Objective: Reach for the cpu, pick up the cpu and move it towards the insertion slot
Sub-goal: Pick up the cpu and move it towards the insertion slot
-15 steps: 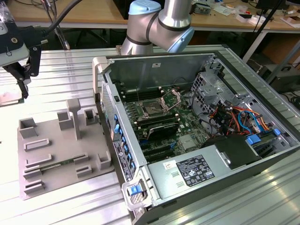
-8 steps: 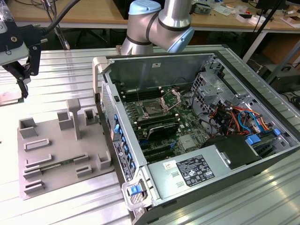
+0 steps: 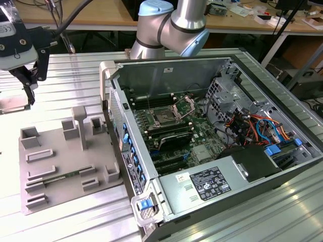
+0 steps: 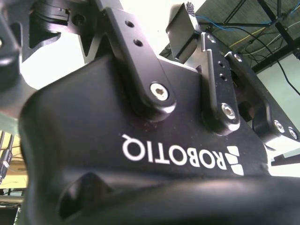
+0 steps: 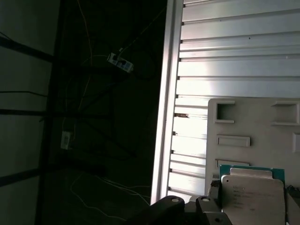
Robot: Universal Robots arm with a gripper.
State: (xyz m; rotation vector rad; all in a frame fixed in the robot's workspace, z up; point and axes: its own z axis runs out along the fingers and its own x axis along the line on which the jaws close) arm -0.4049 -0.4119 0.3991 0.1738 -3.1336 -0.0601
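Observation:
The cpu, a flat square chip with a silver top on a green-edged board, sits close to the lens in the first wrist view, in front of the grey tray. My gripper hangs at the exterior view's far left, above the table and beside the tray, shut on the cpu. The chip itself is partly visible in the exterior view. One finger pad juts past the black gripper body in the second wrist view. The insertion slot, a dark socket with a raised steel bracket, lies inside the open computer case, near the exterior view's middle.
The open case wall stands between the tray and the motherboard. A grey power-supply box lies at the case's near side. The tray carries upright posts. The ribbed table's edge drops to a dark floor.

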